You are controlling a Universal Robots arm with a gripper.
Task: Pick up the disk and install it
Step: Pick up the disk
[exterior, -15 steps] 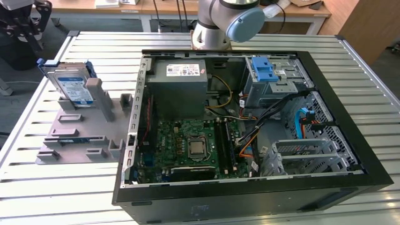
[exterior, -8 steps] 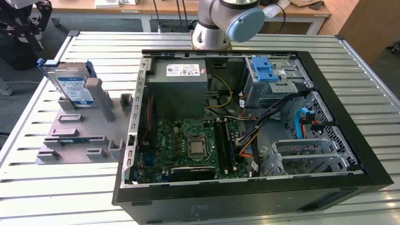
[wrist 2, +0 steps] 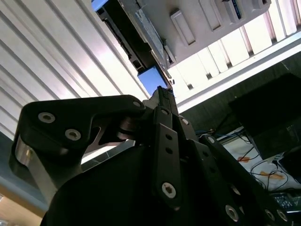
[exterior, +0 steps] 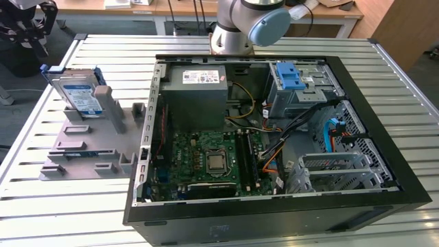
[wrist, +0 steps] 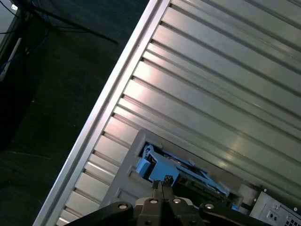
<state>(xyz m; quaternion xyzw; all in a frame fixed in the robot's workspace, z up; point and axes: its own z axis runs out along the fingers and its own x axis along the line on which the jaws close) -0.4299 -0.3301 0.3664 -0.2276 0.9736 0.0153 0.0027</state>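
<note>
Disk (exterior: 77, 95) upright in grey holder (exterior: 82, 149) at the exterior view's left of worktop (exterior: 41, 216), lower edge hidden. Jaws pressed together, empty, pointing at disk's blue rail (wrist: 155, 168).

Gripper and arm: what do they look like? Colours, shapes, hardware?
In the exterior view the arm is a silver-grey tube with a pale blue round joint cap. In the second wrist view the gripper is matte black: flat linkage bars narrowing to slim fingertips, pinned with silver screws.
</note>
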